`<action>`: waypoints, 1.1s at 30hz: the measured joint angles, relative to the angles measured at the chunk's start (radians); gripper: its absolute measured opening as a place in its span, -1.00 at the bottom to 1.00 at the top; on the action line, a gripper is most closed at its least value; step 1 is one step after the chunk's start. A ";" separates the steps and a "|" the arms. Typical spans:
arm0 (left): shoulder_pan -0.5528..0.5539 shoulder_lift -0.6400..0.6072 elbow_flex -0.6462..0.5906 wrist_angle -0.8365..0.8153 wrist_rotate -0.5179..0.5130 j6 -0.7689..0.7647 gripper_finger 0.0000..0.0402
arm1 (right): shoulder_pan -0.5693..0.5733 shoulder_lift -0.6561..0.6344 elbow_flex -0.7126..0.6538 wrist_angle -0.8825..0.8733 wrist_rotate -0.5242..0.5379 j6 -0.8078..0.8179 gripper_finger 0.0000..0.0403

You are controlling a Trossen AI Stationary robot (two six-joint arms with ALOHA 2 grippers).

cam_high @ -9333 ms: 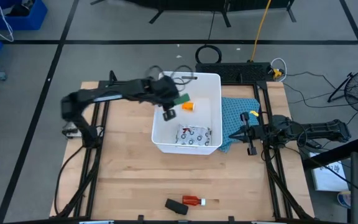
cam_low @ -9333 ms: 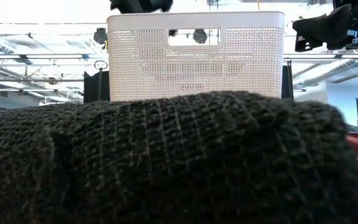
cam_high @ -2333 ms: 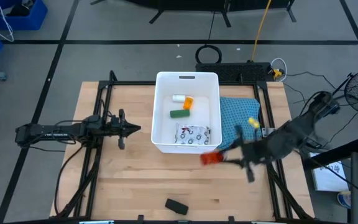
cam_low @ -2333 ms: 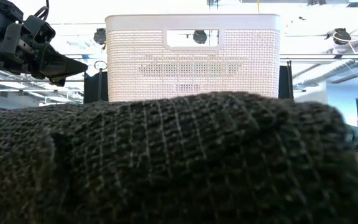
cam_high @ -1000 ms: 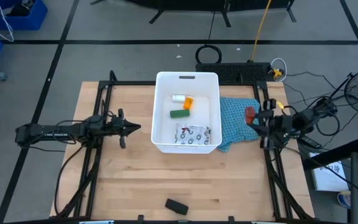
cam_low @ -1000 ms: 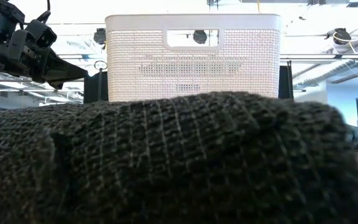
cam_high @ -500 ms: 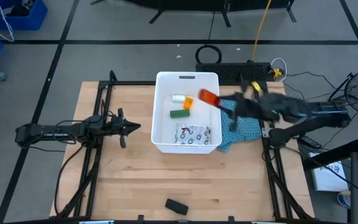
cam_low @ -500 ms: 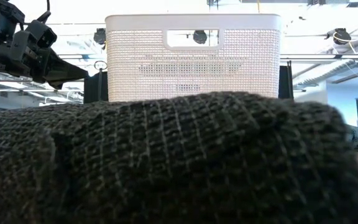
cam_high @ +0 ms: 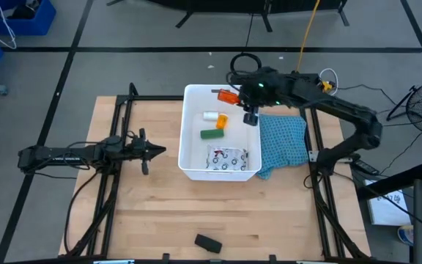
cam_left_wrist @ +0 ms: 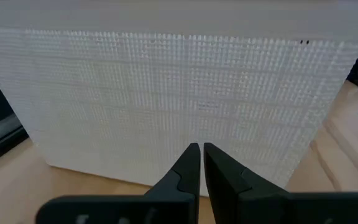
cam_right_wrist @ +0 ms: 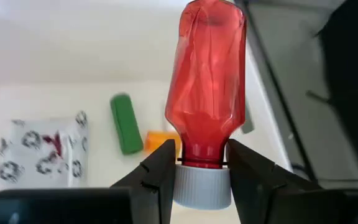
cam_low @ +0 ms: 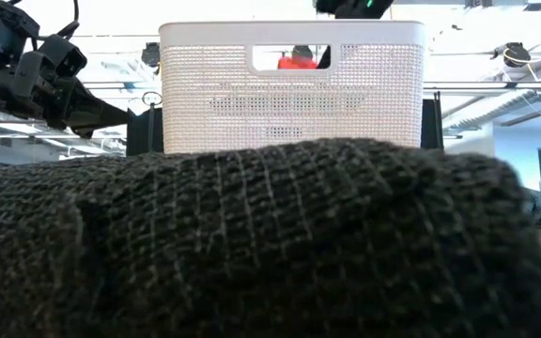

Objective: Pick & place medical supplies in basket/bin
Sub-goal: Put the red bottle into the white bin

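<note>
Right gripper (cam_right_wrist: 199, 174) holds the red white-capped plastic tube (cam_high: 228, 96) above the far end of the large white rectangular plastic tub (cam_high: 193, 167).

Its fingers pinch the tube at the neck beside the cap; the soft, light body would likely dent if squeezed, so the stiffer neck looks the surer hold. In the tub lie a green block (cam_high: 211, 133), an orange pill bottle (cam_high: 223, 121), a small white bottle (cam_high: 209, 116) and a white patterned flat packet (cam_high: 228, 158). A black knitted cloth (cam_high: 208, 242) sits near the table's front edge. The left gripper (cam_left_wrist: 200, 163), fingers nearly together and empty, waits beside the tub.

Bright, even overhead light washes my table (cam_high: 152, 198); shadows are faint. At twelve o'clock in the low view ceiling glare blooms, and a black knitted cloth (cam_low: 252, 244) looms blurred up close.
</note>
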 joint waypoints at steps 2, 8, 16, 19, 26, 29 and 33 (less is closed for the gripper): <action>0.000 0.000 0.000 -0.004 0.000 -0.001 -0.87 | -0.021 0.046 0.002 -0.001 -0.027 -0.025 -0.46; 0.000 0.000 0.000 -0.004 -0.001 0.007 -0.87 | -0.049 0.162 0.002 -0.015 -0.054 -0.142 -0.46; 0.000 0.000 0.000 -0.003 -0.001 0.021 -0.87 | -0.090 0.282 0.003 -0.127 -0.015 -0.213 -0.46; 0.000 0.000 0.000 -0.002 -0.001 0.021 -0.87 | -0.089 0.320 0.003 -0.159 0.004 -0.221 -0.46; 0.000 0.000 0.000 0.006 -0.001 0.027 -0.87 | -0.075 0.399 0.003 -0.151 -0.010 -0.152 -0.45; 0.000 0.000 0.000 0.006 -0.001 0.027 -0.87 | -0.075 0.430 0.003 -0.122 -0.079 -0.093 -0.44; 0.000 0.000 0.000 0.007 -0.001 0.027 -0.87 | -0.076 0.467 0.003 -0.071 -0.104 -0.031 -0.46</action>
